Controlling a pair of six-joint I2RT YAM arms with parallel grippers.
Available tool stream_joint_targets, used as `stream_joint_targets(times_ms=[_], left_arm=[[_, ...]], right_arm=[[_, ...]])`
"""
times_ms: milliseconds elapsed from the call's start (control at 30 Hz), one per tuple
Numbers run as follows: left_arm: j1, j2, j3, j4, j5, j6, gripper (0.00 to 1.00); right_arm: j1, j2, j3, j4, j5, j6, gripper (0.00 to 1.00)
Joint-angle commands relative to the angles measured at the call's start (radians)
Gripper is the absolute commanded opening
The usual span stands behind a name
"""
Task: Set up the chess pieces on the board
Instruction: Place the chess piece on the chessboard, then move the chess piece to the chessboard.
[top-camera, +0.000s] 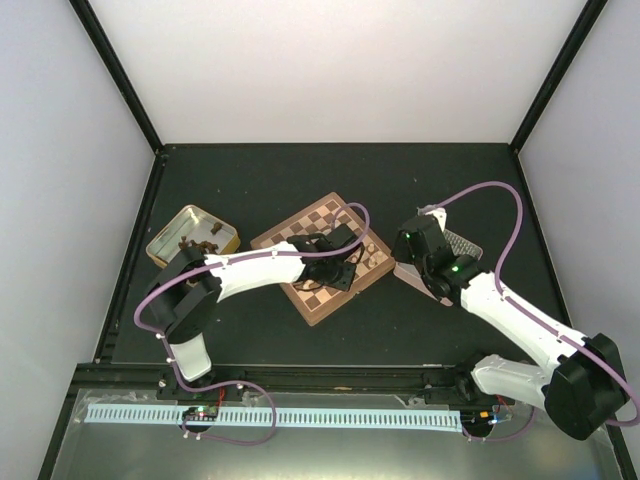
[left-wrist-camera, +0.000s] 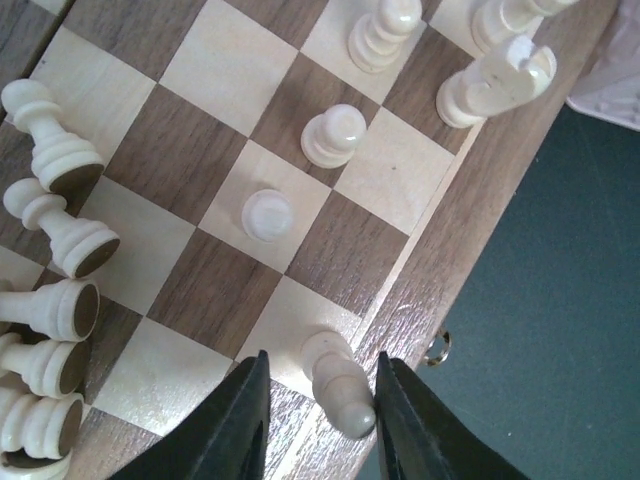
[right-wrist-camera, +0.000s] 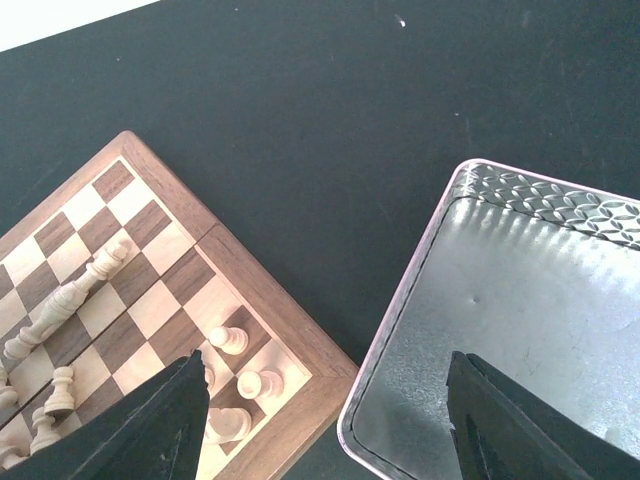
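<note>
The board (top-camera: 322, 215) lies mid-table, its brown and tan squares (left-wrist-camera: 210, 290) filling the left wrist view. A cream pawn (left-wrist-camera: 338, 380) stands on a pale square at the board's edge, between the fingers of my left gripper (left-wrist-camera: 322, 400). The jaws are slightly open: the right finger is against the pawn and a gap shows on the left. Two more pawns (left-wrist-camera: 268, 214) stand further in, taller pieces (left-wrist-camera: 495, 82) stand along the rim, and several pieces (left-wrist-camera: 50, 340) lie tipped at the left. My right gripper (right-wrist-camera: 325, 420) hangs wide open and empty over the board's corner (right-wrist-camera: 270, 300) and a tin.
An open metal tin (top-camera: 192, 235) holding dark pieces sits left of the board. A shallow silver tin (right-wrist-camera: 520, 330) lies right of the board, close to its corner. Black table surface surrounds them, with walls on three sides.
</note>
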Motion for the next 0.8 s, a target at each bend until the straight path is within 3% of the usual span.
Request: stream_joint_targets(times_ms=[0, 167, 300, 533, 767], left_arm=[[0.011, -0.015, 0.033, -0.006, 0.016, -0.026, 0.35], [0.049, -0.12, 0.024, 0.027, 0.067, -0.038, 0.46], [0.084, -0.186, 0.007, 0.033, 0.068, -0.046, 0.48], [0.178, -0.31, -0.104, 0.071, 0.044, -0.071, 0.49], [0.286, -0.435, -0.228, 0.111, 0.04, -0.088, 0.49]], right_arm=[[-0.01, -0.021, -0.01, 0.031, -0.016, 0.001, 0.67], [-0.012, -0.047, -0.022, 0.061, -0.074, -0.023, 0.67], [-0.013, -0.038, -0.027, 0.094, -0.159, -0.074, 0.67], [-0.005, 0.046, -0.005, 0.138, -0.486, -0.213, 0.66], [0.117, 0.199, 0.078, 0.02, -0.464, -0.254, 0.67]])
